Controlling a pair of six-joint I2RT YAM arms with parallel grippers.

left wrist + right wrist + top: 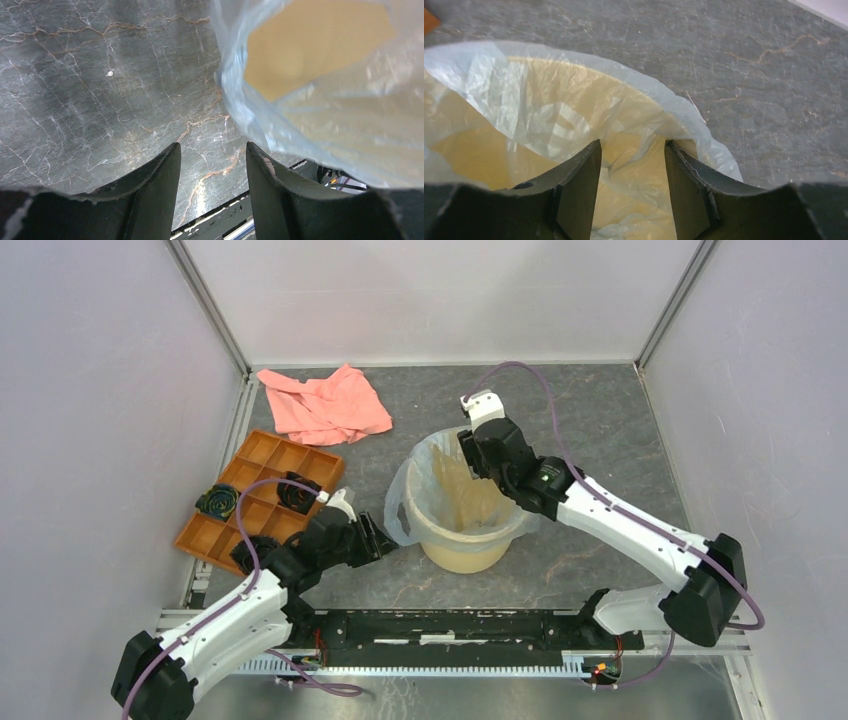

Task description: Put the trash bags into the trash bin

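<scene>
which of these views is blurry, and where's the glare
Left wrist: the trash bag at right is smeared and soft, the table sharp with a glare patch between the jaws. Right wrist: the bag's film is crisp, with white highlights on its creases. Top external: sharp and evenly lit, only faint shadows on the table.

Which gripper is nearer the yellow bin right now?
Right. The right gripper hangs open over the trash bin at its far rim, above the trash bag lining it; the left gripper sits open outside its left side.
</scene>
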